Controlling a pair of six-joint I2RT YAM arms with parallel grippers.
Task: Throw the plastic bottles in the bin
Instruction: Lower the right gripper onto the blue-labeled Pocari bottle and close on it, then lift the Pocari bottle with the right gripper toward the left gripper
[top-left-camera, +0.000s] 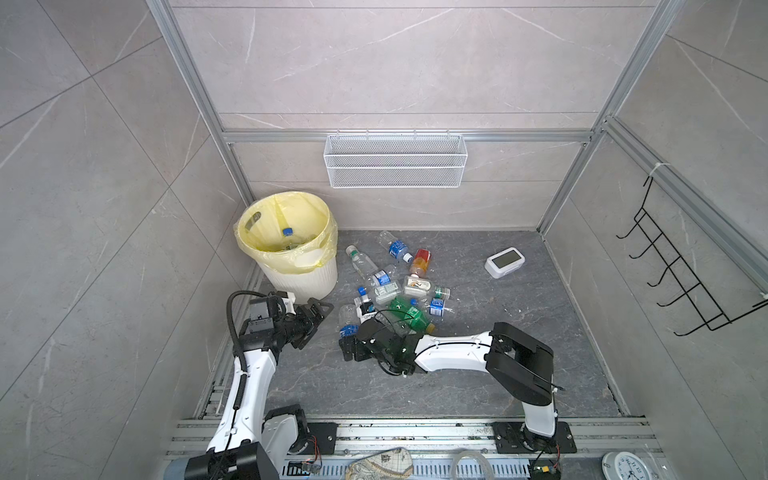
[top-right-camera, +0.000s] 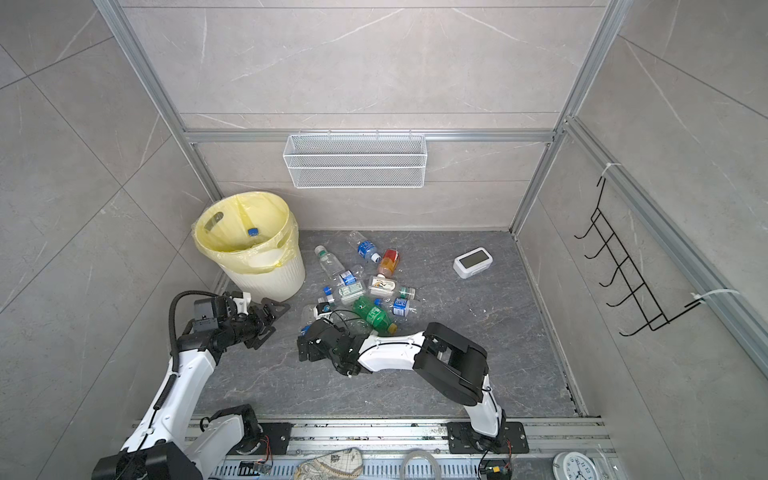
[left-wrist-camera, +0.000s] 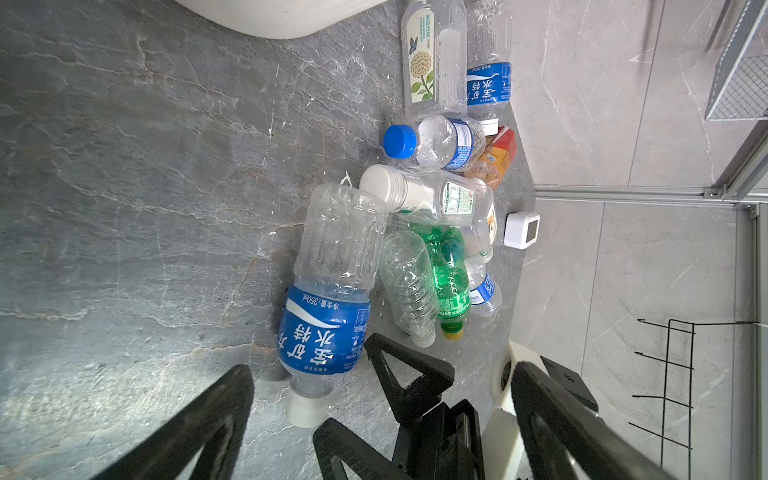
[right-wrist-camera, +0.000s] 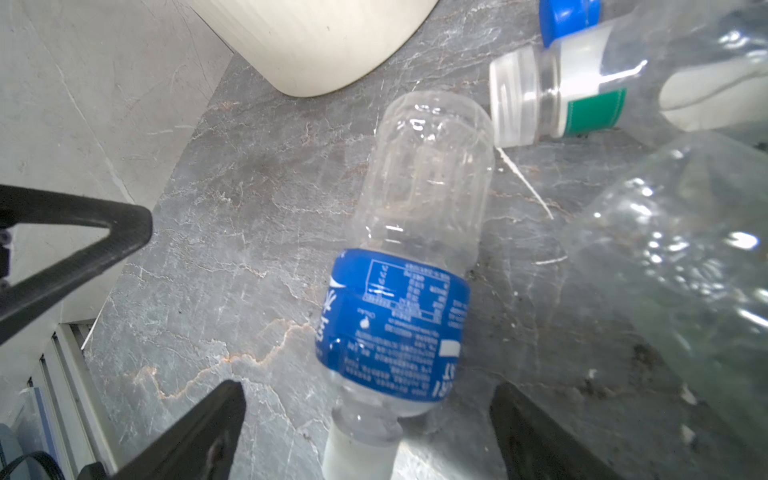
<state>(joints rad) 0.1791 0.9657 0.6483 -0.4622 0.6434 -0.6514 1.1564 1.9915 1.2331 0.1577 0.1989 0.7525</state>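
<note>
Grasp | right gripper (right-wrist-camera: 368, 388) stood spread astride blue-label bottle (right-wrist-camera: 432, 178) | I judged label band (right-wrist-camera: 395, 316) firmest pinch — clear body might buckle

both top views look steeply down from high above the arms' base rail (top-left-camera: 415, 432), wide and far, sharing the whole floor (top-left-camera: 519, 332) with the bin (top-left-camera: 291, 266) left of centre. both wrist views sit low and close, sharing one blue-labelled bottle (left-wrist-camera: 324, 328) and the bin's foot.
</note>
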